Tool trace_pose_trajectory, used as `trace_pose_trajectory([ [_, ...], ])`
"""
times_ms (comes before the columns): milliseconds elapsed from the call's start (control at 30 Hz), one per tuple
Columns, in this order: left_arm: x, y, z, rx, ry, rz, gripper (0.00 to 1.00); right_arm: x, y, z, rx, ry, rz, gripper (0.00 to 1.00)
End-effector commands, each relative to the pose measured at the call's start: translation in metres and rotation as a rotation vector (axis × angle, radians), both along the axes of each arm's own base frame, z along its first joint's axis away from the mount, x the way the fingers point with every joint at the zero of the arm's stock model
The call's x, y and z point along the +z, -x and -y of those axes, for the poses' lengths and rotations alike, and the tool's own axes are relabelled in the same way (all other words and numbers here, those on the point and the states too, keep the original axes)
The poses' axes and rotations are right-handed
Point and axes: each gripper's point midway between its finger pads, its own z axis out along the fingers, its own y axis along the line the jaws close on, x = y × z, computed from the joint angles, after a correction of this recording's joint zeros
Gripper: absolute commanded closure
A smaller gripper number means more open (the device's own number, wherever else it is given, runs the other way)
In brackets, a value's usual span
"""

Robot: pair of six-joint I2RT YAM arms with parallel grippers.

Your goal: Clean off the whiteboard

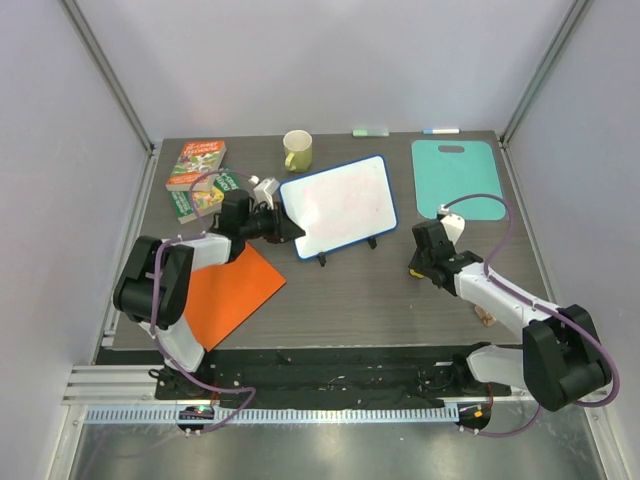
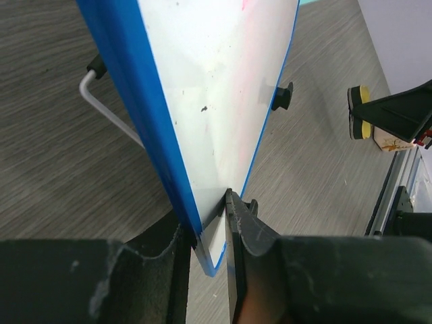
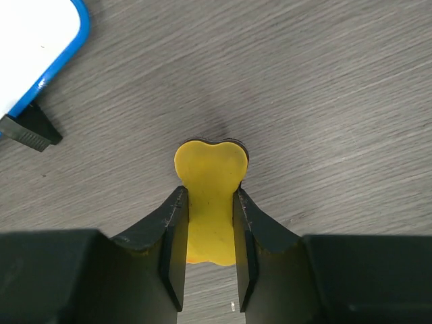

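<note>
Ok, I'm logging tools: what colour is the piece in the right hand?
Yellow. The piece clamped in the right hand shows best in the right wrist view.

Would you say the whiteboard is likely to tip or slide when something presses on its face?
Probably stiff: the whiteboard shows no bend with the left gripper clamped on just one corner. It stands on two small feet, so unheld it would likely tip or skid under a push. Its glossy face looks slippery, so the eraser should glide.
</note>
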Motion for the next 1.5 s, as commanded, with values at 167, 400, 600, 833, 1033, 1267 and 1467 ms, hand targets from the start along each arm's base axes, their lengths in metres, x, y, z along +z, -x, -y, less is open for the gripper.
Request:
trace_pose_trajectory([
  [167,-0.022,0.01,-0.021,0.062,-0.099,-0.053,1.0,-0.014,0.006,-0.014,0.016,-0.071,-0.051,0.99],
  [400,-0.033,0.007,-0.024,0.075,-0.136,-0.1,0.82,-0.021,0.007,-0.021,0.05,-0.095,-0.076,0.86],
  [600,-0.036,0.004,-0.033,0.126,-0.177,-0.102,0.54,-0.026,0.004,-0.032,0.081,-0.137,-0.073,0.52],
  [833,-0.038,0.002,-0.04,0.164,-0.204,-0.104,0.46,-0.029,0.003,-0.033,0.082,-0.141,-0.071,0.41],
  [1033,-0.03,0.006,-0.049,0.22,-0.221,-0.082,0.26,-0.026,0.004,-0.029,0.075,-0.131,-0.058,0.32],
  [1267,0.003,0.012,-0.089,0.484,-0.241,-0.008,0.03,-0.01,0.001,-0.019,0.071,-0.079,-0.012,0.27],
  [1467,0.036,0.026,-0.136,0.743,-0.322,-0.014,0.0,0.012,-0.004,-0.019,0.114,-0.07,0.074,0.06],
])
